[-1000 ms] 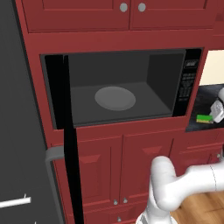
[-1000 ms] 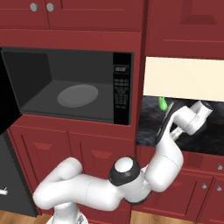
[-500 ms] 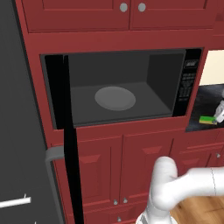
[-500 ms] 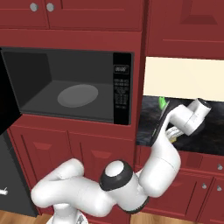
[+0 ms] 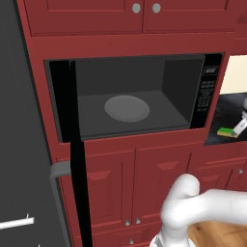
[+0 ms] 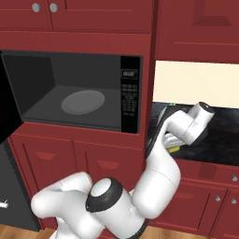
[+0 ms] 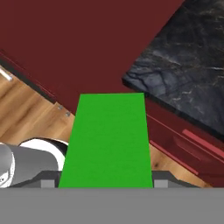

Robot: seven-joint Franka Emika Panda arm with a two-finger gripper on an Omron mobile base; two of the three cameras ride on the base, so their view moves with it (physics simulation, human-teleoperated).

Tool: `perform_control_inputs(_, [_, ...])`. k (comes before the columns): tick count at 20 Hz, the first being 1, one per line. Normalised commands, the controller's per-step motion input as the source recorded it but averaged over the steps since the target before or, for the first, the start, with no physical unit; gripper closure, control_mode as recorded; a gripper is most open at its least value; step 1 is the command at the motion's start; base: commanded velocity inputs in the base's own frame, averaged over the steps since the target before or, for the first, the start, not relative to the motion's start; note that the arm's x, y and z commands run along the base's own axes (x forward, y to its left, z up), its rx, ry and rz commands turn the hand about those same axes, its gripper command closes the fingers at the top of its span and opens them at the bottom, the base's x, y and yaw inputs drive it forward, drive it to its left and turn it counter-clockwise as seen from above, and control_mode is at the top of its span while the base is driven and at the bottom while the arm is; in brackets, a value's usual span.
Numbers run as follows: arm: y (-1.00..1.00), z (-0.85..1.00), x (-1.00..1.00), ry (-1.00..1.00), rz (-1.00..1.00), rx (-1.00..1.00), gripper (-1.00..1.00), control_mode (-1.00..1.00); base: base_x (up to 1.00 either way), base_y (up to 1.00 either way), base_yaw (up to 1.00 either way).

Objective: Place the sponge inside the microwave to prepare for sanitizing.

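Gripper (image 5: 238,126) clamps the flat green-and-yellow sponge (image 7: 107,142), which I hold over the black counter (image 7: 183,78) beside the open black microwave (image 5: 140,96), ready for transfer.

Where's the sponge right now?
The sponge is at the far right of the left base view, over the dark counter beside the open microwave, not inside it; it fills the lower middle of the hand view.

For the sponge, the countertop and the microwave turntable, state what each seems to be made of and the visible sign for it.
Sponge: probably soft foam, matte; bright green face over a yellow layer, no shine.
Countertop: looks like polished dark stone, marble or granite; black with pale veining.
Turntable: uncertain, perhaps glass or plastic; a flat, plain grey disc without reflections.
As everything is rendered, these are only guesses from appearance.
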Motion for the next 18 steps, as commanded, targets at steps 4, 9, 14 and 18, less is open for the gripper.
perform_control_inputs(4, [0.53, 0.25, -0.28, 0.0, -0.18, -0.04, 1.0, -1.0, 0.0, 0.0, 0.0])
perform_control_inputs(9, [0.52, 0.16, -0.18, 0.0, -0.1, 0.0, 1.0, -1.0, 0.0, 0.0, 0.0])
perform_control_inputs(14, [0.52, 0.25, -0.21, 0.05, -0.05, 0.0, 1.0, -1.0, 0.0, 0.0, 0.0])
perform_control_inputs(18, [0.52, 0.23, -0.3, 0.0, 0.0, 0.0, 1.0, -1.0, 0.0, 0.0, 0.0])
